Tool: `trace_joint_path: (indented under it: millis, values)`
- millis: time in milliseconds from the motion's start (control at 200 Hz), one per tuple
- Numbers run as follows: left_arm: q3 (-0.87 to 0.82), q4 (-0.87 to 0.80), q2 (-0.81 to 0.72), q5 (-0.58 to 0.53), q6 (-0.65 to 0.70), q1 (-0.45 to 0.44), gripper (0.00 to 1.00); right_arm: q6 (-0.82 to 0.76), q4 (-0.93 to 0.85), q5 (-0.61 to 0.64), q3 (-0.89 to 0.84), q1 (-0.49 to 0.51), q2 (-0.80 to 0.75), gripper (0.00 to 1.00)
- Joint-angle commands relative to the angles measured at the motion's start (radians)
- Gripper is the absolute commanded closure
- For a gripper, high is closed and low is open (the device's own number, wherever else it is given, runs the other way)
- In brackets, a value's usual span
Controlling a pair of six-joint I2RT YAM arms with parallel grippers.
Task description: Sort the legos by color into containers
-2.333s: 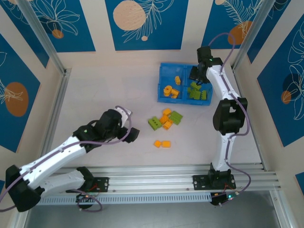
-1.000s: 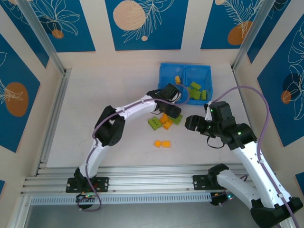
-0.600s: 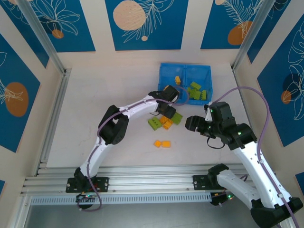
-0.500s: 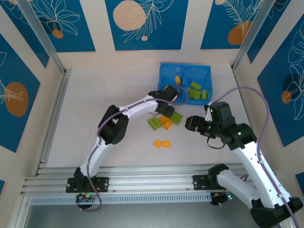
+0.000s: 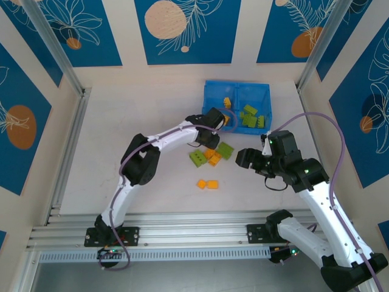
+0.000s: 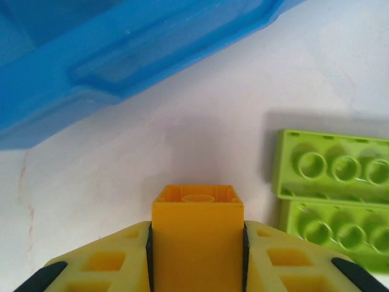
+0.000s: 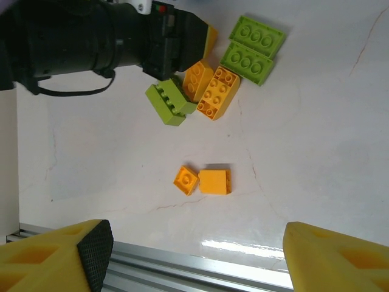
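Several legos in the blue tray, a loose pile left; left gripper pinches an orange brick, right gripper gapes.

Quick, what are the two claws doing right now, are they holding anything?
Left gripper: closed on an orange brick, near the blue tray.
Right gripper: open, holding nothing.

tray mostly beyond the top edge

I see an orange lego pinched close to the blue tray, other legos loose nearby, more sorted by color inside.
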Motion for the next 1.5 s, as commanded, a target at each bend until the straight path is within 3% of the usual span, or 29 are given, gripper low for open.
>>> trace_joint_path:
  millis: [0, 120, 255, 520, 605, 870, 1020, 1255, 1355, 1495]
  values:
    - [0.002, -0.009, -0.164, 0.025, -0.042, 0.001, 0.70, 0.025, -0.003, -0.025, 0.046, 0.008, -0.015, 0.24]
    - [0.012, 0.008, -0.248, -0.018, -0.037, -0.009, 0.69, 0.029, -0.002, -0.015, 0.055, 0.009, -0.018, 0.24]
    - [0.099, 0.051, -0.227, -0.183, -0.007, 0.002, 0.69, 0.032, 0.009, -0.008, 0.056, 0.008, -0.016, 0.24]
    - [0.695, 0.057, 0.211, -0.164, 0.016, 0.106, 0.71, 0.048, 0.008, -0.015, 0.047, 0.012, -0.031, 0.24]
    - [0.776, 0.129, 0.299, -0.139, 0.023, 0.126, 0.71, 0.051, -0.007, -0.005, 0.049, 0.013, -0.046, 0.24]
    - [0.762, 0.306, 0.334, -0.104, 0.092, 0.130, 0.67, 0.064, -0.029, 0.014, 0.051, 0.015, -0.079, 0.24]
    - [0.762, 0.283, 0.306, -0.120, 0.087, 0.122, 0.45, 0.072, -0.021, 0.007, 0.046, 0.015, -0.078, 0.24]
    - [0.710, 0.190, 0.130, -0.171, 0.067, 0.089, 0.32, 0.071, -0.005, 0.005, 0.038, 0.015, -0.062, 0.24]
    - [0.500, 0.234, -0.061, -0.158, 0.059, 0.068, 0.31, 0.060, -0.006, 0.005, 0.035, 0.017, -0.042, 0.24]
    - [-0.025, 0.497, -0.430, -0.072, 0.082, 0.036, 0.31, 0.044, 0.002, 0.004, 0.013, 0.025, -0.009, 0.24]
